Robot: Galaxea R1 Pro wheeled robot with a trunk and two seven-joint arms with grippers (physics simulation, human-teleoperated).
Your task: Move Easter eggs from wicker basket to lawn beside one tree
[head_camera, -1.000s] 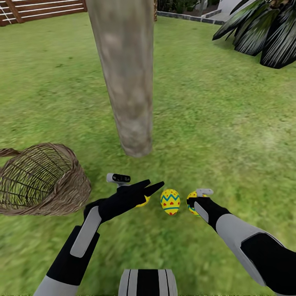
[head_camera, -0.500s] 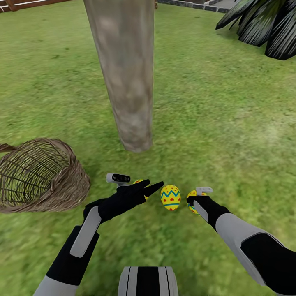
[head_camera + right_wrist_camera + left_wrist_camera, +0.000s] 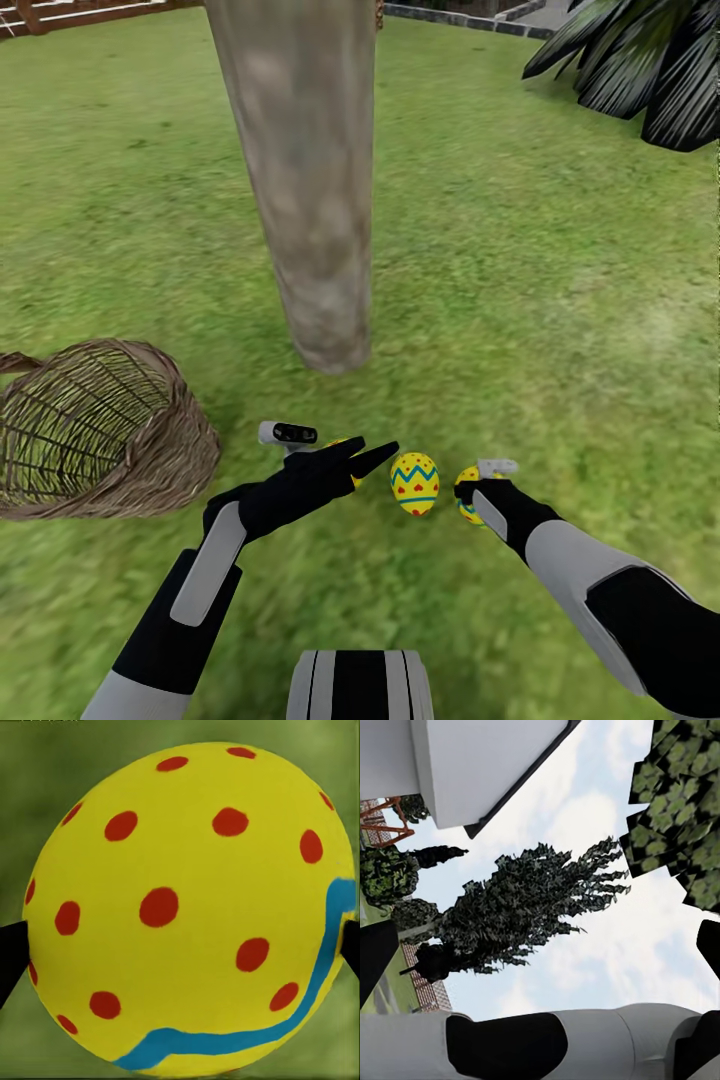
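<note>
1. Three Easter eggs lie on lawn (image 3: 560,330) near tree (image 3: 305,200): middle egg (image 3: 414,483) free.
2. Right gripper (image 3: 478,490) clamps right egg (image 3: 463,492).
3. Left gripper (image 3: 365,455) spread above left egg (image 3: 343,462).
4. Wicker basket (image 3: 95,430) tipped, left.

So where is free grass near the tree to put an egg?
Bare lawn lies right of the tree, and between the trunk and the eggs. It is crowded in front, where three eggs sit between both grippers; the basket takes the left.

Our left gripper (image 3: 362,458) hides most of one egg (image 3: 343,443); the basket (image 3: 100,430) is cut off at the edge.
</note>
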